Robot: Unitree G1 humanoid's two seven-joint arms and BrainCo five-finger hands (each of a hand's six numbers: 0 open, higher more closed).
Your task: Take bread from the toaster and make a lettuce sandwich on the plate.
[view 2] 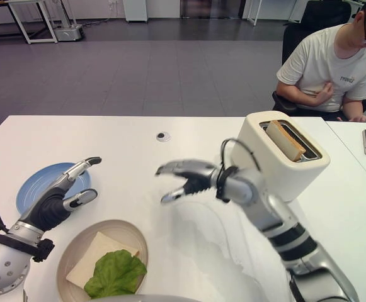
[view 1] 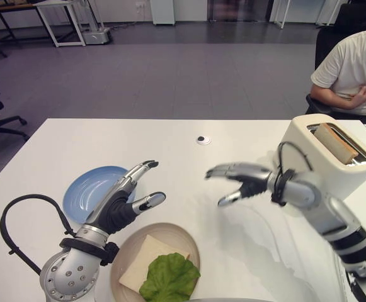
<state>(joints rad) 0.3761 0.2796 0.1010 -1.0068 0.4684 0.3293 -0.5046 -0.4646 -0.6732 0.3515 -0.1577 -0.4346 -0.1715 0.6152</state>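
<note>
One bread slice (view 2: 285,139) leans in the slot of the toaster (view 2: 308,179), its top edge exposed. The right hand (view 2: 186,178) hovers left of the toaster, fingers spread and empty. It should probably rise above the slot, pinch that edge and lift straight up. The plate (view 2: 118,228) holds a base slice (view 2: 89,253) under lettuce (view 2: 114,274), with the left hand (view 2: 60,201) open beside it.

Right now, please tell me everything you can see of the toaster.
The toaster is cream-white, like plastic, with rounded corners and a dark opening on top. It stands upright on the right part of the white table. One slice of bread sticks out of the opening, tilted. The right hand is open beside it, not touching.
</note>
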